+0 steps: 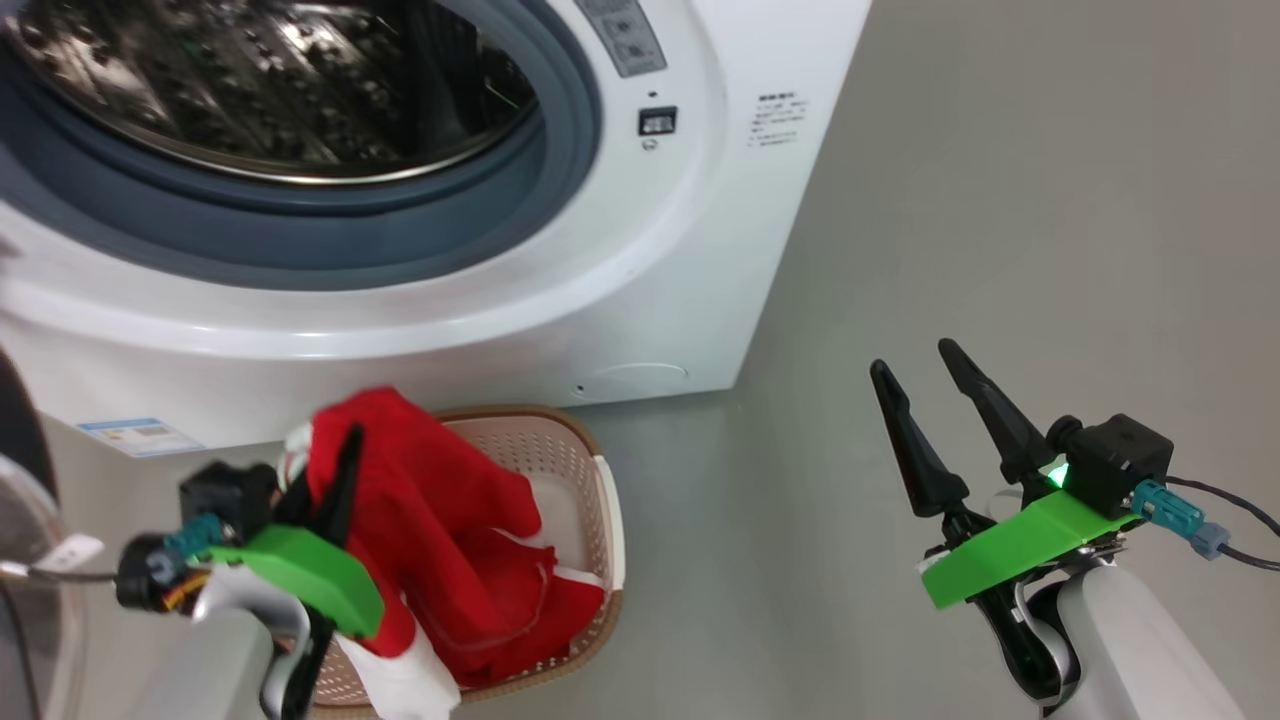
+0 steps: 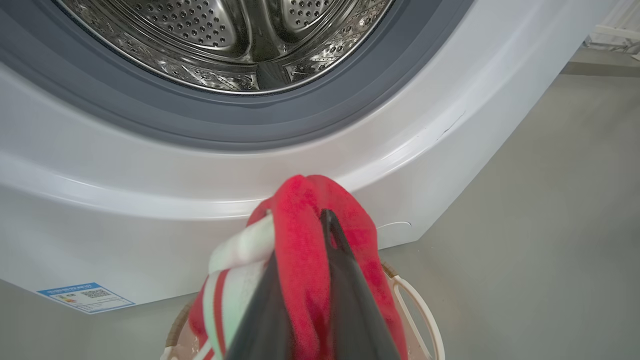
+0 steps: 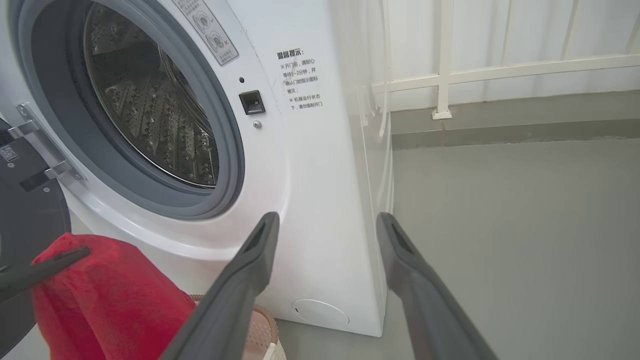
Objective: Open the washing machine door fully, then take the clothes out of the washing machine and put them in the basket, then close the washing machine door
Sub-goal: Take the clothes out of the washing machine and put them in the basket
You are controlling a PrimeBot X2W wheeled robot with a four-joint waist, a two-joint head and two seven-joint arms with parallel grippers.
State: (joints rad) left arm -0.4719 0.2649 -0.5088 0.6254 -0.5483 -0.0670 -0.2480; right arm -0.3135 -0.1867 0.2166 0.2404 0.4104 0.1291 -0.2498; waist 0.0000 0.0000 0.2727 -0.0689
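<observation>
Gripping the bright red fabric clothes (image 1: 440,530) with white stripes, the left claw (image 2: 300,239) is clamped on a bunched fold, its two dark fingers pressed together through the cloth. The bundle hangs right above the small cream-white perforated plastic basket (image 1: 560,425) with the brown woven-look rim, and its lower folds already lie inside. The basket stands on the grey floor (image 1: 1000,200), just in front of the big white front-loading washing machine (image 1: 650,280).

The first step looks done: the large round black-rimmed washing machine door (image 3: 22,210) is swung wide to the robot's left, clear of the opening. The perforated steel drum (image 2: 240,40) behind the grey rubber gasket (image 1: 400,240) shows bare metal wherever it can be seen, though its lowest part is partly hidden, so I cannot be sure nothing remains inside.

The right claw (image 1: 914,358) hovers over the floor well to the right, fingers spread apart and holding nothing.

By my reading, the unloading is nearly finished. Left to do: let the clothes go into the basket, check the drum, then shut the door.
</observation>
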